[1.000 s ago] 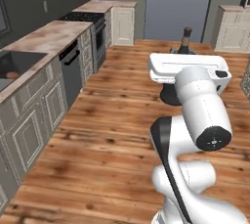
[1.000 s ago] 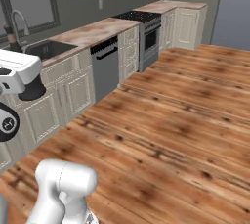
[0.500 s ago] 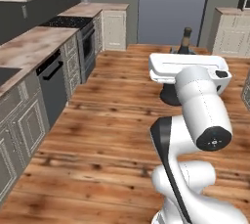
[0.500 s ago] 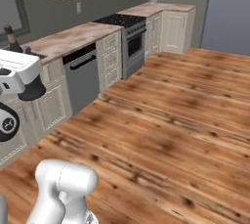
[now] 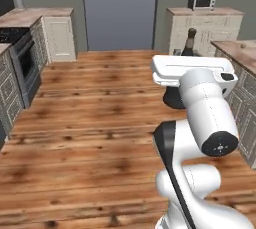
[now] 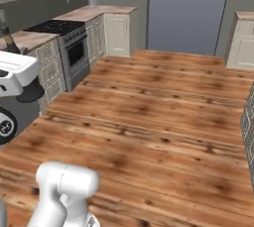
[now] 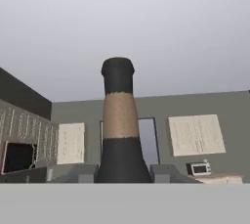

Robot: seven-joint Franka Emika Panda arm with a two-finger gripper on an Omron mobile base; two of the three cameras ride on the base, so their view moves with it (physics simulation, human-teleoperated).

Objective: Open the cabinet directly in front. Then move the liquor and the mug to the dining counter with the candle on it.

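Carrying the liquor [image 7: 118, 135] upright, clamped around its body between the gripper [image 7: 122, 174] fingers over open wood floor [image 5: 90, 123], the robot appears mid-transport: delivery to the dining counter [image 5: 237, 50] remains, as does moving the mug.

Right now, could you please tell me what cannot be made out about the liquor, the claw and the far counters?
- Liquor: lower body hidden in the hand view, cut off at the bottom; the arm's white link hides it in the left base view.
- Claw: finger contact with the bottle is cut off at the hand view's bottom.
- Dining counter: cut by the left base view's right edge; a speck on it is too small to identify.
- Microwave: too small for detail.
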